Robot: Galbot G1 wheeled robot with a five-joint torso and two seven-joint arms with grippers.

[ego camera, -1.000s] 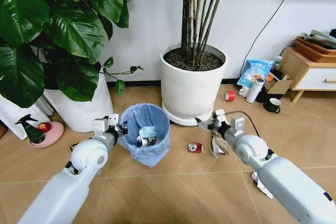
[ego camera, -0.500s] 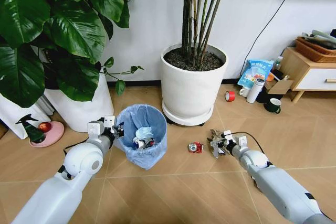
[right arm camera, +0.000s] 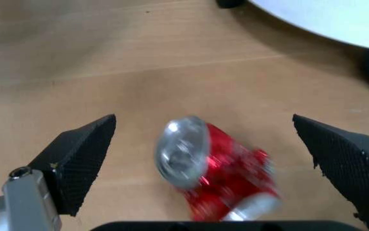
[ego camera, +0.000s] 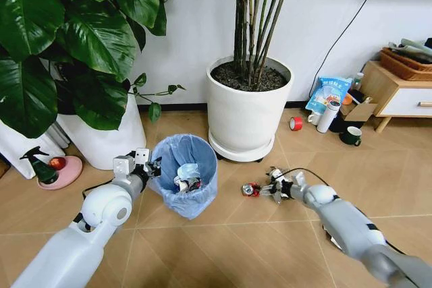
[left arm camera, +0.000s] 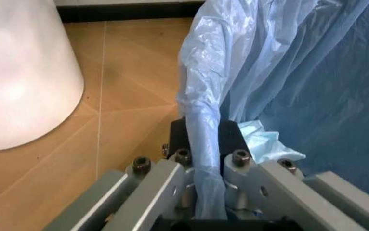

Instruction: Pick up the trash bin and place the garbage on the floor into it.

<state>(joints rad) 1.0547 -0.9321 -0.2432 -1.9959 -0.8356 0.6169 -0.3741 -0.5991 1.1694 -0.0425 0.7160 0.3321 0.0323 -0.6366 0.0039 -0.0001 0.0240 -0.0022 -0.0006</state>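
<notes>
The trash bin (ego camera: 183,175) stands left of the can (ego camera: 251,189) — plant pot (ego camera: 247,114) behind.

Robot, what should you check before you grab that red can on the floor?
1. Right pincer open wide: ok.
2. Red can sits between its fingers: not yet.
3. Fingers not yet touching the can: ok.
4. Left pincer shut on the trash bin rim and blue liner: ok.
5. Bin has room on top of the litter inside: ok.
6. Grip firm enough to keep the bin steady: cannot tell.
</notes>
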